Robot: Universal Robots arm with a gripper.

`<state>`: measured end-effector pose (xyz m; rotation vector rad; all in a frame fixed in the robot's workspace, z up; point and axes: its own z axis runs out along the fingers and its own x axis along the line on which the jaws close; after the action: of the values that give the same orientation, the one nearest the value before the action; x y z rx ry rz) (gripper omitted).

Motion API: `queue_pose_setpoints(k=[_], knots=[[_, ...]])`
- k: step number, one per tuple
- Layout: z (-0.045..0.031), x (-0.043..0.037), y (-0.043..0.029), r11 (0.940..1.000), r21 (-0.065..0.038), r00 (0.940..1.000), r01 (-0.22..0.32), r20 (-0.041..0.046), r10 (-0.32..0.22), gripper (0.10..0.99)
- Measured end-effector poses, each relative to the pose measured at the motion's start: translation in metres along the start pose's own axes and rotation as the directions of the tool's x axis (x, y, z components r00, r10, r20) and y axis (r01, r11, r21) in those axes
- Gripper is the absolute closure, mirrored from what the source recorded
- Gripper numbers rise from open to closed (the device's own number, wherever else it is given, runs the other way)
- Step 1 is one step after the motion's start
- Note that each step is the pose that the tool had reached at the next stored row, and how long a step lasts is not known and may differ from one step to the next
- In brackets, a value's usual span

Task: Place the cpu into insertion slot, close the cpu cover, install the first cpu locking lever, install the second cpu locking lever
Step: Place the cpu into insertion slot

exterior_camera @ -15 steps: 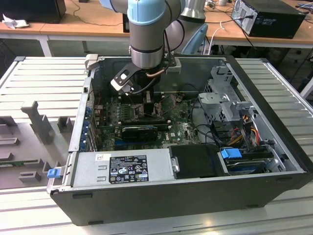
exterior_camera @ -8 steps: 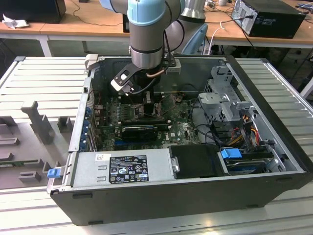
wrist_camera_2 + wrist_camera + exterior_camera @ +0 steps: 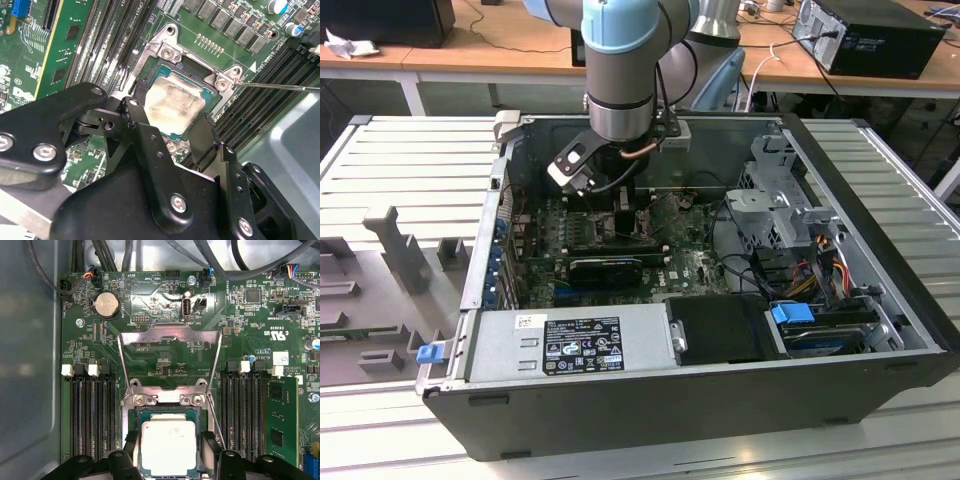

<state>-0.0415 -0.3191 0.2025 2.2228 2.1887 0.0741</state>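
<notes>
In both wrist views the cpu (image 3: 167, 446) (image 3: 172, 106), a silvery square chip on a green base, lies in the insertion slot (image 3: 150, 399) (image 3: 165, 47) on the green motherboard. My gripper (image 3: 169, 451) (image 3: 167, 120) straddles it, a black finger (image 3: 131, 447) (image 3: 131, 111) on each side, but it is open, not shut on the cpu. The cpu cover (image 3: 170, 334) stands flipped open beyond the socket. A thin locking lever (image 3: 280, 86) (image 3: 215, 420) sticks out unlatched beside the socket. In the exterior view the gripper (image 3: 620, 205) reaches down into the case.
Black memory slots (image 3: 92, 415) flank the socket, with a green module (image 3: 282, 425) on one side. The open case (image 3: 620, 400) holds a power supply (image 3: 570, 345), a drive cage (image 3: 775, 200) and cables (image 3: 820, 260). A grey fixture (image 3: 400, 250) sits on the exterior view's left.
</notes>
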Motion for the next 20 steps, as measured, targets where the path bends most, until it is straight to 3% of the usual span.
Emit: queue_pose_setpoints(k=[4,10,11,12,15,16,17,18,20], knots=[[0.0000,0.0000,0.0001,1.0000,0.000,1.0000,0.000,-0.0009,0.000,0.482],[-0.0082,0.0001,0.0005,1.0000,0.000,1.0000,0.000,-0.0007,0.000,0.498],[-0.0094,0.0001,0.0005,1.0000,0.000,1.0000,0.000,-0.0007,0.000,0.565],[-0.0105,0.0002,0.0006,1.0000,0.000,1.0000,0.000,-0.0007,0.000,0.565],[-0.0132,0.0002,0.0007,1.0000,0.000,1.0000,0.000,-0.0007,0.000,0.745],[-0.0139,0.0002,0.0007,1.0000,0.000,1.0000,0.000,-0.0007,0.000,0.745],[-0.0146,0.0002,0.0008,1.0000,0.000,1.0000,0.000,-0.0007,0.000,0.867],[-0.0151,0.0002,0.0008,1.0000,0.000,1.0000,0.000,-0.0008,0.000,0.867],[-0.0191,0.0003,0.0010,1.0000,0.000,1.0000,0.000,-0.0007,0.000,0.980]])
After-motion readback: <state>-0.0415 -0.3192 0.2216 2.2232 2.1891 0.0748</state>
